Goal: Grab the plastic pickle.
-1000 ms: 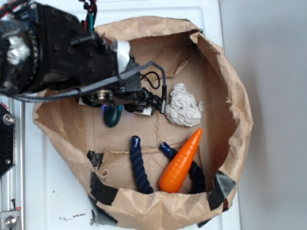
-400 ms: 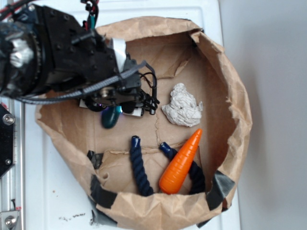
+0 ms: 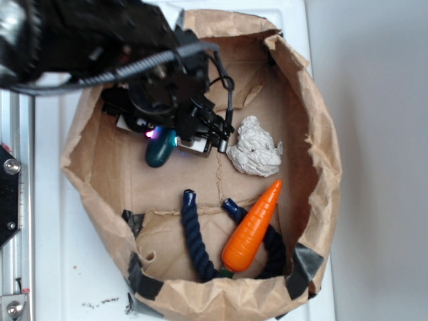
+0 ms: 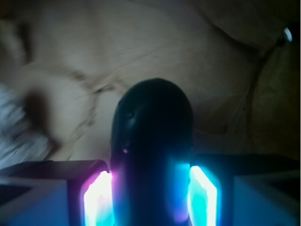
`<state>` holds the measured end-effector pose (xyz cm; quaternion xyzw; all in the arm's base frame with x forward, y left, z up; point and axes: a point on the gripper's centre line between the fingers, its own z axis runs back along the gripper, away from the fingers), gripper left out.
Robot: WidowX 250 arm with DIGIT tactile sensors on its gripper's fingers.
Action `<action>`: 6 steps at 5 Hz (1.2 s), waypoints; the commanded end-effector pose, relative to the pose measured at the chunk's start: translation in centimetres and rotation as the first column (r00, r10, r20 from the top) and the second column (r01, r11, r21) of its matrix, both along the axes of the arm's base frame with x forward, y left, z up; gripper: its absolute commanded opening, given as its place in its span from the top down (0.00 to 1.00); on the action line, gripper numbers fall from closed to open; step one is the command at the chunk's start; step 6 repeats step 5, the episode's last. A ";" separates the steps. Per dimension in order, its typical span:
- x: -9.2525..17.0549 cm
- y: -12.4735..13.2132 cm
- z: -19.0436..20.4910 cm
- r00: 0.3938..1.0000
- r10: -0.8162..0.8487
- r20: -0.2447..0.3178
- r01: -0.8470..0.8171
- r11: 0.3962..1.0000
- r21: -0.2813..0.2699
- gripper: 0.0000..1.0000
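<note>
Dk green pickle [image 4: 153, 155] in hand [image 4: 151, 197], long axis away from cam.

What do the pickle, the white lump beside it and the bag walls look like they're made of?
The plastic pickle looks like smooth, glossy hard plastic: the lit pads gleam off its dark skin. The white lump looks like crumpled paper, matte and creased, though the exact kind is unclear. The paper bag is brown kraft paper, creased and torn, patched with dark tape. The gripper is closed on the pickle.
</note>
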<state>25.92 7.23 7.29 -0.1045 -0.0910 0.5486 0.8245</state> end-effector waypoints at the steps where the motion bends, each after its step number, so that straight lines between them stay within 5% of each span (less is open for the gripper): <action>1: -0.8 -0.3 9.3 0.940 -0.316 0.131 0.297 0.943 0.149 1.00; 3: 0.4 -5.2 13.7 0.874 -0.465 0.139 0.414 0.865 0.283 1.00; 4: 0.8 -5.6 15.5 0.810 -0.574 0.122 0.532 0.806 0.260 1.00; 6: 1.5 -6.0 16.0 0.818 -0.569 0.088 0.531 0.805 0.266 1.00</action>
